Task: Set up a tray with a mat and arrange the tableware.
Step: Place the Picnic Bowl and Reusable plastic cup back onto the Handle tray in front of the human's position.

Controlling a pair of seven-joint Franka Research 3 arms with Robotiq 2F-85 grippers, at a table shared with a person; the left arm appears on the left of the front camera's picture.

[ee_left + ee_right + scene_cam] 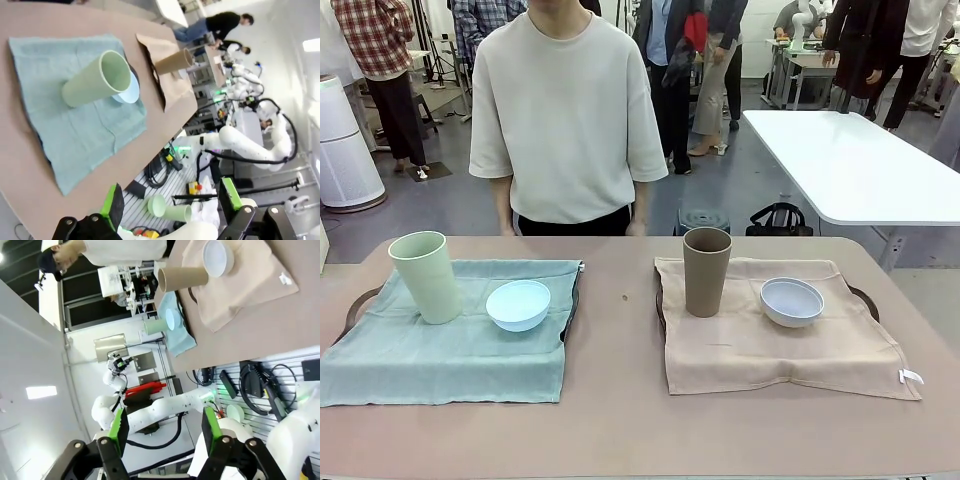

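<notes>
A: Where does the tableware stand?

B: Two settings. On the robot's left, the green cup [426, 275] stands upright on a teal mat [440, 350], the blue bowl [518, 304] just beside it toward the table's middle. On the right, the brown cup [706, 270] stands upright on a beige mat [780, 335], the white bowl [792, 301] near it on the outer side. Dark tray rims [350, 310] show past the edges of both mats. By appearance the arrangement is complete or nearly so.

A: The governing relation for any further move?

B: Each cup's long axis is vertical, mouth up. The green setting lies ahead of the left gripper [170, 210], across the near table edge; the brown setting lies likewise ahead of the right gripper [162, 432]. Each arm is therefore nearer its own side's pieces. Neither gripper is close to any piece.

A: Arm pose and jaw state?

B: Both wrists appear drawn back off the table on the robot's side, rolled so the tabletop runs aslant in their views. The left jaws stand wide apart, empty. The right jaws are parted too, somewhat narrower, gripping nothing.

A: The person?

B: The person [565, 110] stands at the far edge, arms down, hands hidden behind the table.
</notes>
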